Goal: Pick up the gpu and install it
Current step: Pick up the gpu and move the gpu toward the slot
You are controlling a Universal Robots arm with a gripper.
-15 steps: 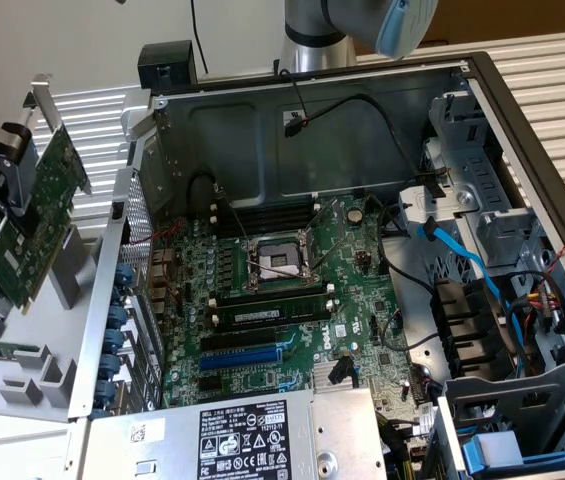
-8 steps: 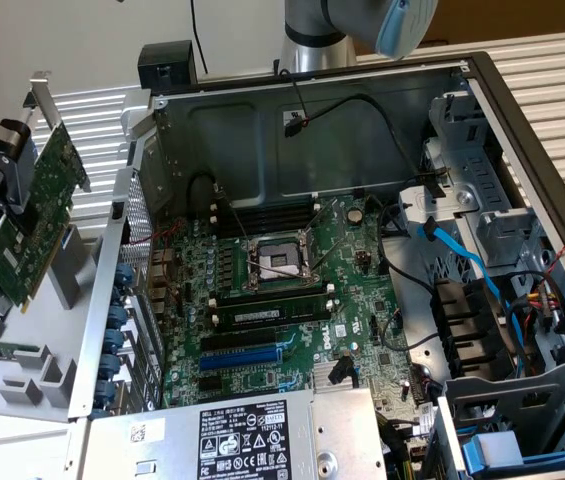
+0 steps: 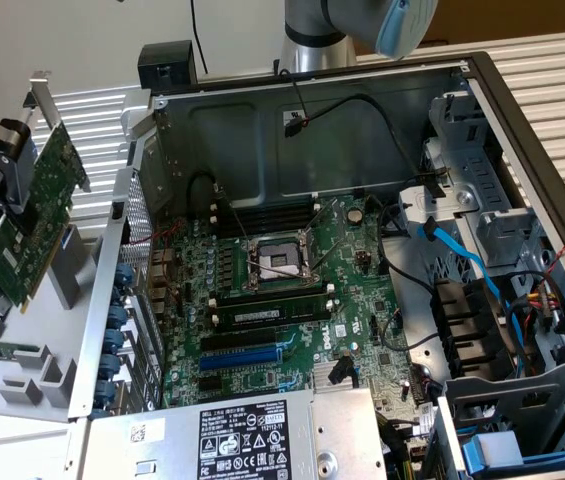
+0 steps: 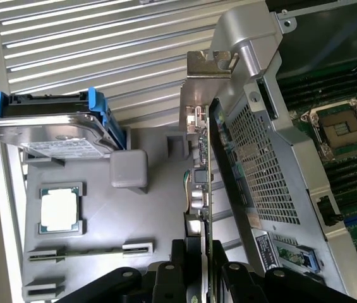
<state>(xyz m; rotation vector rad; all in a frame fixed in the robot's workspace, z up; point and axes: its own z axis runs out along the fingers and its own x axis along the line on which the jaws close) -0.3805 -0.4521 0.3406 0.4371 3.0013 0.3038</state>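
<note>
Exterior view | gripper [image 3: 10, 185] clamped on gpu [image 3: 30, 250] | gpu tilted, outside case [image 3: 102, 290] wall

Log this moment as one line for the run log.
gripper: shut on gpu | gpu: over gray tray, outside case | blue slot: empty | install: not done
</note>
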